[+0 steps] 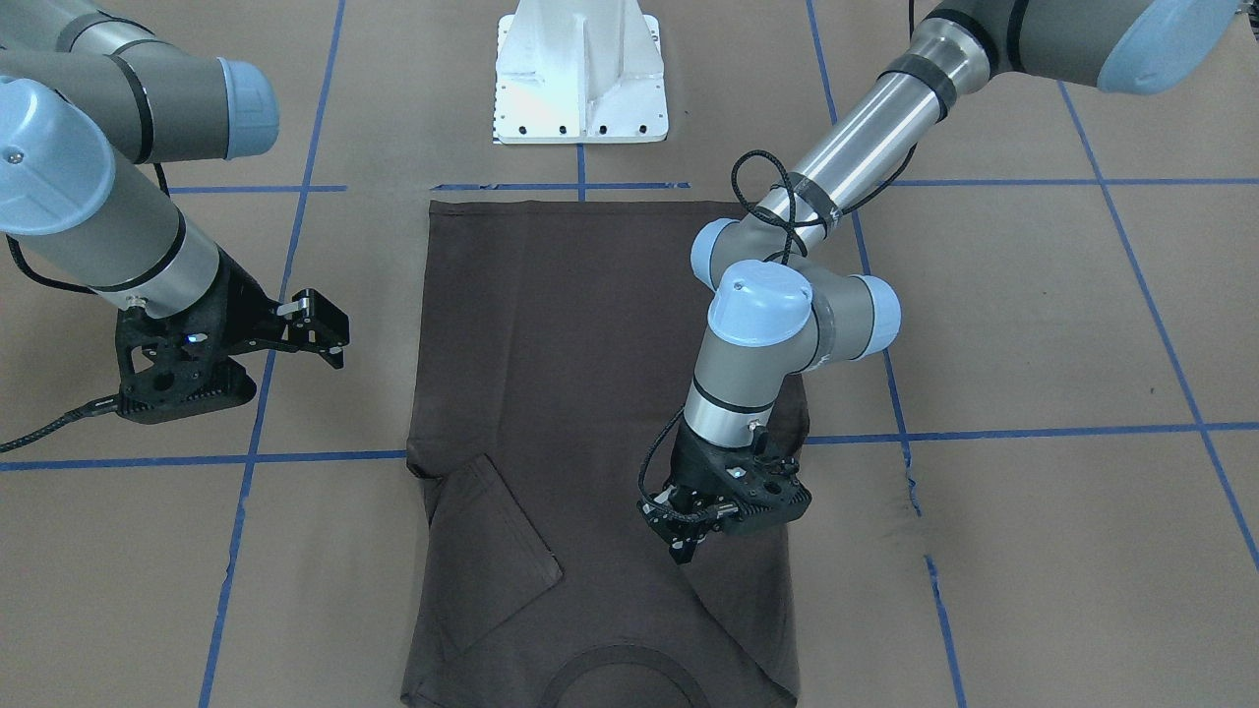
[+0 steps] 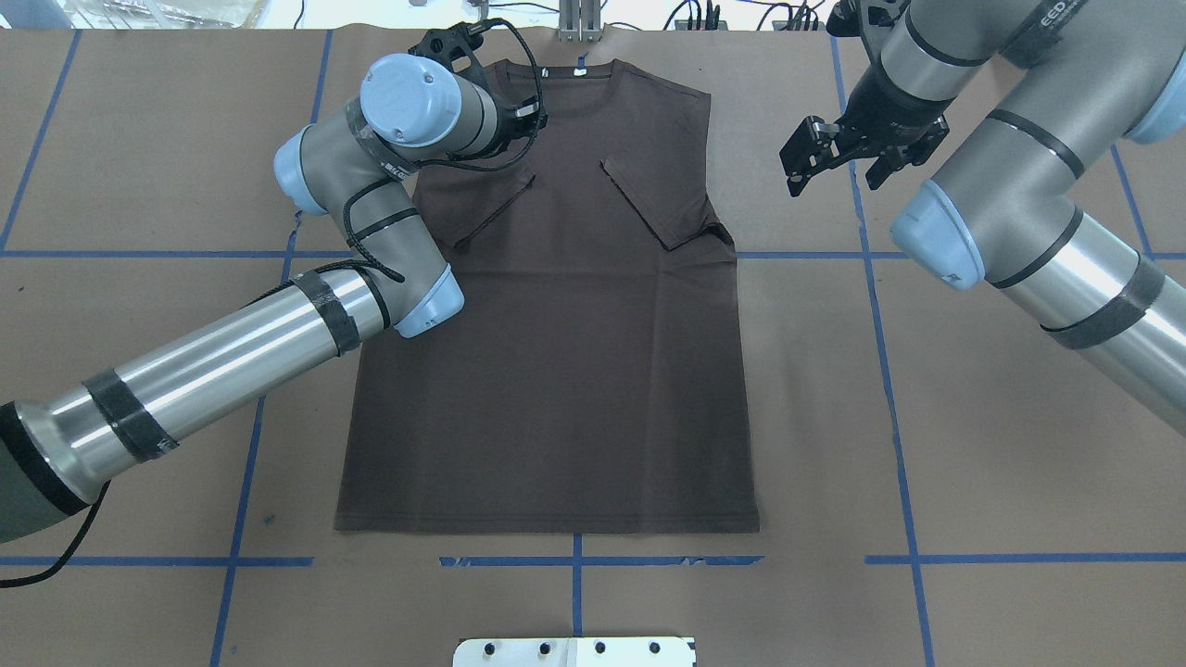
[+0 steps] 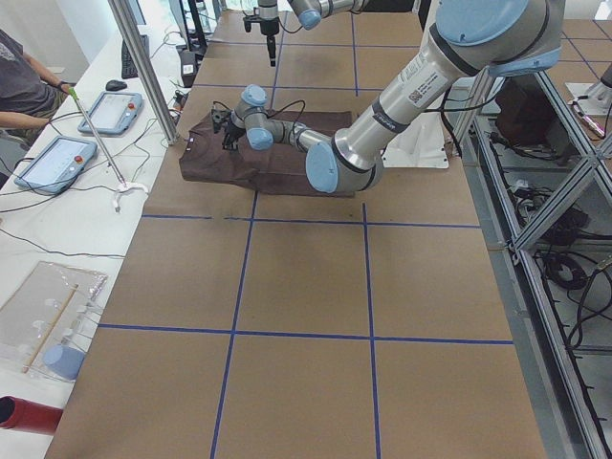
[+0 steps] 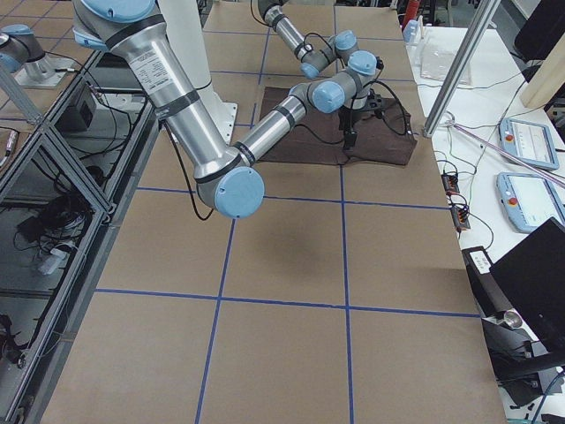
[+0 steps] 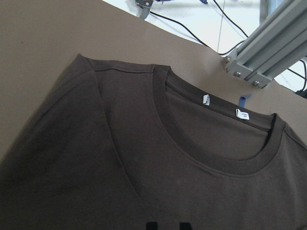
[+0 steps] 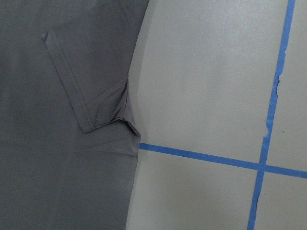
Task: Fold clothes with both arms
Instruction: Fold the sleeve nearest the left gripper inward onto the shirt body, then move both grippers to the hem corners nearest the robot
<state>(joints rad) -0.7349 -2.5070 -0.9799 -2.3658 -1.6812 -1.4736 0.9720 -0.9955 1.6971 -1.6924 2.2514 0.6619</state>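
Count: two arms (image 2: 232, 361), one T-shirt (image 2: 556, 371), spread flat on the table (image 2: 927, 417). At the T-shirt's left shoulder, beside the collar (image 5: 216, 143), the left gripper (image 1: 686, 539) hangs low over the cloth; its jaws stand a little open, though I cannot tell whether they are moving. Both of the two sleeves (image 2: 662, 204) are folded inward onto the chest, two white tags (image 5: 206, 99) sit inside the collar, and off the T-shirt's right edge the right gripper (image 1: 332, 334) hovers with fingers apart, holding nothing.
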